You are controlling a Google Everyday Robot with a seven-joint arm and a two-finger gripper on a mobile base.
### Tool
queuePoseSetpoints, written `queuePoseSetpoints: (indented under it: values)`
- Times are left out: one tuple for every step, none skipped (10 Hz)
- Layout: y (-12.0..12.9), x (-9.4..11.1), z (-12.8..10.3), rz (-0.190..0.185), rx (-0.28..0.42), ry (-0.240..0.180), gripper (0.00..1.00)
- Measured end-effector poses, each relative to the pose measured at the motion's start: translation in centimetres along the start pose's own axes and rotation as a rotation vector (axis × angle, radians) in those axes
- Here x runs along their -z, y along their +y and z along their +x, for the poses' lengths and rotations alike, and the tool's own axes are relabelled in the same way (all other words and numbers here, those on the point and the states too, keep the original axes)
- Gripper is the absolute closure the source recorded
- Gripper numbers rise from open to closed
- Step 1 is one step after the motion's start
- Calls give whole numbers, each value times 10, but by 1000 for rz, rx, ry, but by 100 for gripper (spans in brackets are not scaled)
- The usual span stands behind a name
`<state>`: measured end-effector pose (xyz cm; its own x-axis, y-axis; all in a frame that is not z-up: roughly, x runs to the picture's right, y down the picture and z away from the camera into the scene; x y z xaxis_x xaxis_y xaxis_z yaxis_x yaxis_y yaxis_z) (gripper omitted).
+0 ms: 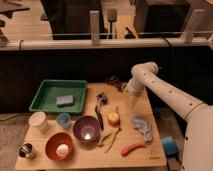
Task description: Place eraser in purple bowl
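— What sort of room am I driving in?

— It's looking like a robotics lab set up on an office floor. I'm seeing a small wooden table [150, 156] carrying a jumble of test props: a green tray [41, 96], a purple bowl [76, 125], an orange-red bowl [49, 145], a small blue cup [63, 120]. A dark low wall [60, 62] is running behind it, topped with glass between pale posts [94, 27].

— And the machine?

— The white arm [165, 92] is reaching over the table's far right side, its gripper [133, 103] hanging over the wood.
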<state>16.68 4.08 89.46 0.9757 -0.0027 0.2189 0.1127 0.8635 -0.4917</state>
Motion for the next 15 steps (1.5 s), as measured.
queuePoseSetpoints:
  values:
    - [-3,0,15,4,-17,-5,20]
    - [-8,-1,29,14,-41,-12,20]
    - [-12,-3,31,18,-49,-15,20]
    - [-18,-5,32,27,-56,-17,20]
    - [-22,-9,27,32,-61,-19,20]
    - [-26,-11,23,38,-66,-21,20]
    - [-28,-13,23,47,-75,-18,20]
    - [-30,-16,23,61,-92,-7,20]
    - [-32,-18,23,71,-104,3,20]
    - [-36,-22,23,85,-128,20,20]
    - [-38,-27,26,96,-153,28,20]
    - [-41,-32,33,108,-180,34,20]
    - [-43,-37,36,112,-197,37,20]
    - [-49,-43,40,120,-216,42,20]
    - [-57,-51,43,128,-237,50,20]
